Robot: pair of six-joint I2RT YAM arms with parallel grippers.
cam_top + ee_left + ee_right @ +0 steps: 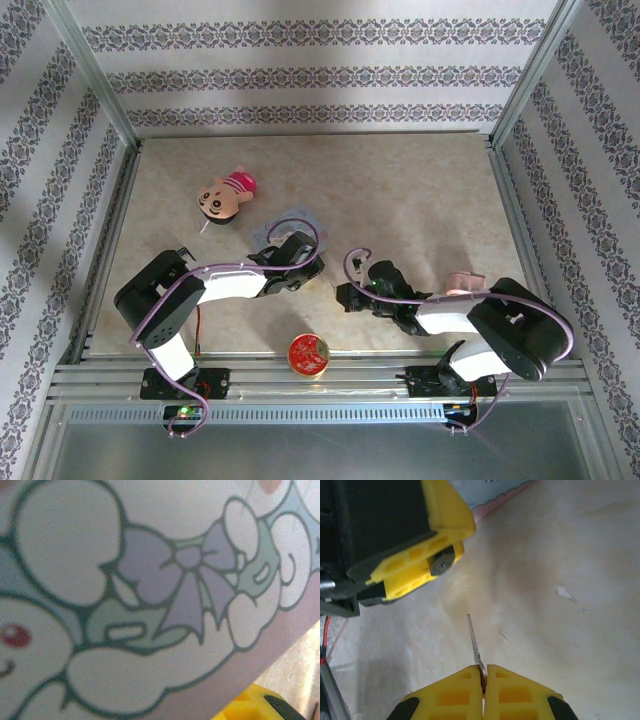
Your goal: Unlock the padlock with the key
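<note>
Right end effector [484, 677] is clenched on the key [473, 637]. The two yellow fingers are pressed tight together w/ the key's head pinched in the seam, and the thin silvery blade sticks out toward the far-left, just above the desk [580, 555]. Left end effector [437, 555] sits just beyond the blade tip, a small gap between them, not touching. Its yellow fingers are grasping a small dark-grey round metal piece w/ a slot in its face, which looks to be the padlock [443, 563]. That's the only bit of it that can be made out, so body and shackle can't be judged. From the top cam, both end effectors meet abt mid-desk, slightly near of centre. Left end effector [318, 270] reaches in from the left and right end effector [345, 296] from the right, tips close together, w/ the padlock too small to pick out there. Pale blue cartoon tin [275, 228] lies flat just far-left of the left end effector, partly under that arm's wrist. Left wrist cam looks straight at the tin [165, 580] lid at close range: purple bow, white cloud-like shapes, a bit blurred, w/ one yellow finger [240, 707] at the bottom right edge. A corner of the tin [485, 487] also shows at the top of the right wrist cam. Doll [226, 196] w/ pink striped top lies far-left of the tin, apart from it. Round red disc [309, 354] sits at the near edge, between the two arm bases. A small pinkish item [465, 283] lies beside the right arm, can't ID it.
</note>
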